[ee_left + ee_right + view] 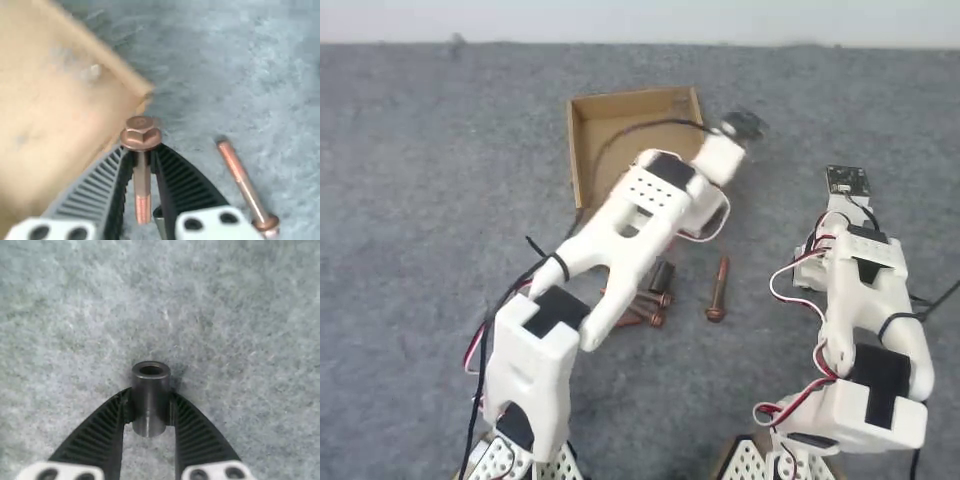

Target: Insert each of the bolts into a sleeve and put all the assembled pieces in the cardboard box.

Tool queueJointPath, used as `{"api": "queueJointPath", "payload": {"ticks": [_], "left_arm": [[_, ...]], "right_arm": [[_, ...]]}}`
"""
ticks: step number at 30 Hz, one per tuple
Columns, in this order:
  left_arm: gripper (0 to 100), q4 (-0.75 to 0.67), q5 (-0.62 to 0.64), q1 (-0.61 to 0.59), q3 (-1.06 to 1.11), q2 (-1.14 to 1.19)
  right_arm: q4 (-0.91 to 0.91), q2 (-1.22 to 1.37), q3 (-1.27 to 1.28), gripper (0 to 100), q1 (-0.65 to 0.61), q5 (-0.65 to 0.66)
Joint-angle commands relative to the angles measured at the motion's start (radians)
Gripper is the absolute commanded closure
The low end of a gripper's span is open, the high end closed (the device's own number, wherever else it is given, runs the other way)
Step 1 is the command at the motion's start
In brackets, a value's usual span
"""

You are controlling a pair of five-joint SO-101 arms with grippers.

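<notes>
The left end effector [142, 152] is clamped on a copper-coloured bolt [142, 175], gripping the shank just under the hex head, which pokes out past the fingertips. The cardboard box [100, 57] lies just beyond it, off to one side. The right end effector [150, 402] is closed around a dark sleeve [150, 382], whose open bore faces away from it. Both parts look rigid, smooth and dense, so they would likely swivel in a loose grip; mid-shank and mid-wall holds seem safest. A spare bolt [244, 185] lies on the counter [260, 75] near the left end effector
</notes>
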Motion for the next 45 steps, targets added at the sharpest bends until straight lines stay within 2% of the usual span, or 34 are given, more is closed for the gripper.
{"api": "queueJointPath", "payload": {"ticks": [1, 8, 16, 21, 26, 30, 37, 42, 45], "left_arm": [[99, 0.011, 0.087, -0.026, -0.054, -0.028], [99, 0.149, 0.149, -0.032, -0.047, -0.186], [99, 0.106, 0.196, -0.236, 0.068, -0.285], [99, 0.097, 0.196, -0.287, 0.2, -0.434], [99, -0.021, 0.196, -0.371, 0.46, -0.618], [99, -0.16, 0.216, -0.511, 0.707, -0.787], [99, -0.4, 0.262, -0.755, 1.158, -1.051], [99, -0.446, 0.261, -0.891, 1.291, -1.162], [99, -0.459, 0.258, -0.908, 1.325, -1.158]], "right_arm": [[-0.013, -0.004, -0.064, 99.2, 0.012, -0.014], [-0.013, -0.004, -0.063, 99.2, 0.008, -0.014], [-0.015, -0.004, -0.063, 99.2, -0.012, -0.014], [-0.016, -0.004, -0.063, 99.2, -0.021, -0.012], [-0.016, -0.004, -0.063, 99.2, -0.022, -0.014], [-0.018, -0.008, -0.063, 99.2, -0.024, -0.017], [-0.113, -0.007, -0.061, 99.2, -0.117, -0.012], [-0.232, -0.01, -0.089, 99.2, -0.171, -0.006], [-0.321, -0.004, -0.115, 99.2, -0.203, -0.006]]}}
